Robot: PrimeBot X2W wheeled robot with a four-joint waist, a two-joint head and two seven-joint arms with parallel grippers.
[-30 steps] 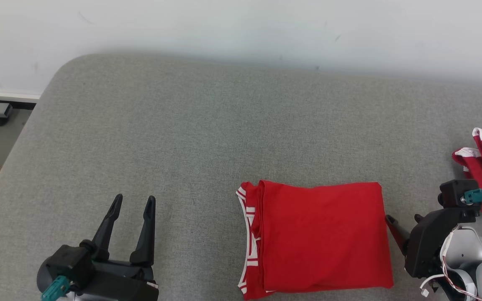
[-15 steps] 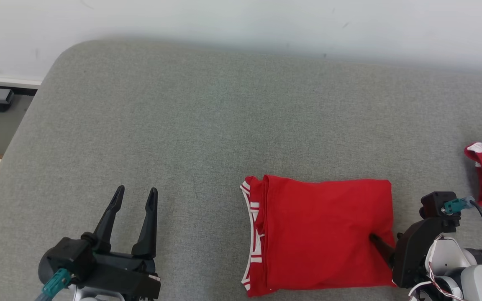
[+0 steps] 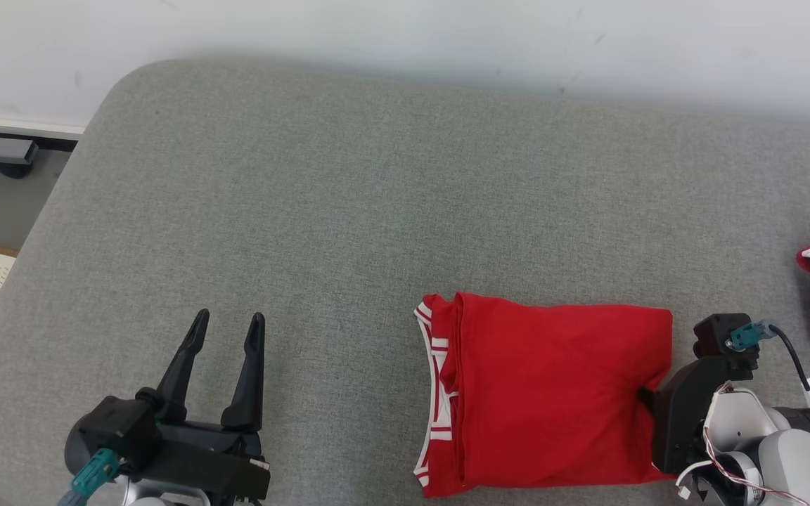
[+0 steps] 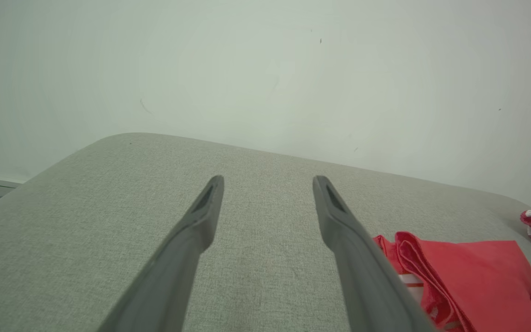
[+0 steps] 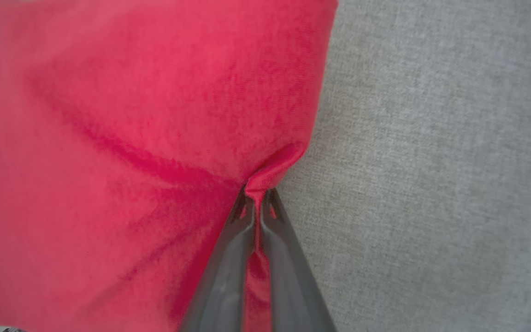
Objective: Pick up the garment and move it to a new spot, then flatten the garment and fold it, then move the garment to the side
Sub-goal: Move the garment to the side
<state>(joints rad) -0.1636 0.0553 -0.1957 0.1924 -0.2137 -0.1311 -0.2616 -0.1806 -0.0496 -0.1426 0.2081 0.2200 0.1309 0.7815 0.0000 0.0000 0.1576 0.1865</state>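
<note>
Your right gripper [image 5: 256,196] has its fingers clamped on the right edge of the folded garment [image 3: 553,393], which lies near the grey cushion's [image 3: 349,197] front edge and stretches left from the grip. Your left gripper [image 3: 226,329], fingers apart, sits well apart, the farther arm.

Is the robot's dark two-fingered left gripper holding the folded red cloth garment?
No, the left gripper stands open above the grey padded surface, well apart from the folded red cloth garment.

No readable text, label, brand, number or sign on anything in view.
</note>
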